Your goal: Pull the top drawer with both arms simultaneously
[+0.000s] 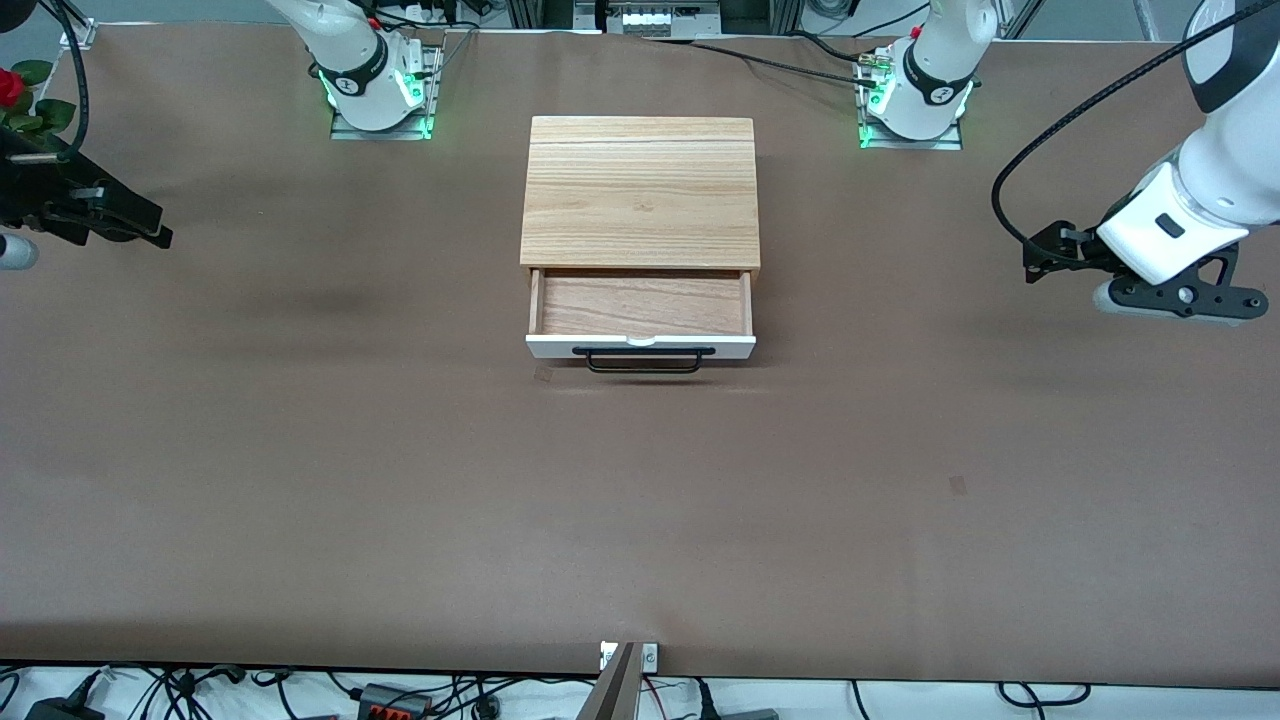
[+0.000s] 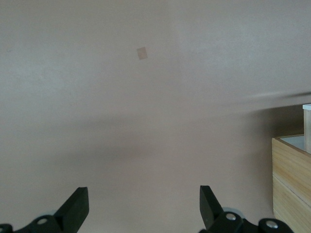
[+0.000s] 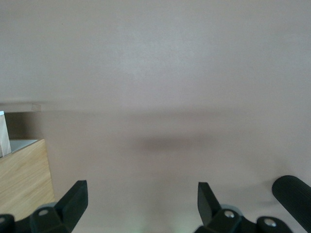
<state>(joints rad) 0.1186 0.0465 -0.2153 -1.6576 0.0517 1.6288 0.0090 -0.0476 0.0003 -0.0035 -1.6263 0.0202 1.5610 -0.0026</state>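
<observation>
The top drawer (image 1: 640,305) stands pulled partly out of the light-wood cabinet (image 1: 640,190) toward the front camera, showing its reddish-tan inside, white front panel (image 1: 560,348) and black bar handle (image 1: 645,358). My left gripper (image 1: 1038,262) hangs open and empty over bare table toward the left arm's end, well apart from the drawer. My right gripper (image 1: 158,232) hangs open and empty over the table toward the right arm's end. The left wrist view shows its open gripper (image 2: 143,206) and a cabinet corner (image 2: 291,179). The right wrist view shows its open gripper (image 3: 141,201) and the cabinet (image 3: 24,179).
The brown table (image 1: 640,520) spreads wide around the cabinet. A red flower (image 1: 10,85) sits at the right arm's end. A small tape mark (image 1: 957,485) lies on the table. Cables run along the table edge nearest the front camera. A black cylinder (image 3: 294,194) shows in the right wrist view.
</observation>
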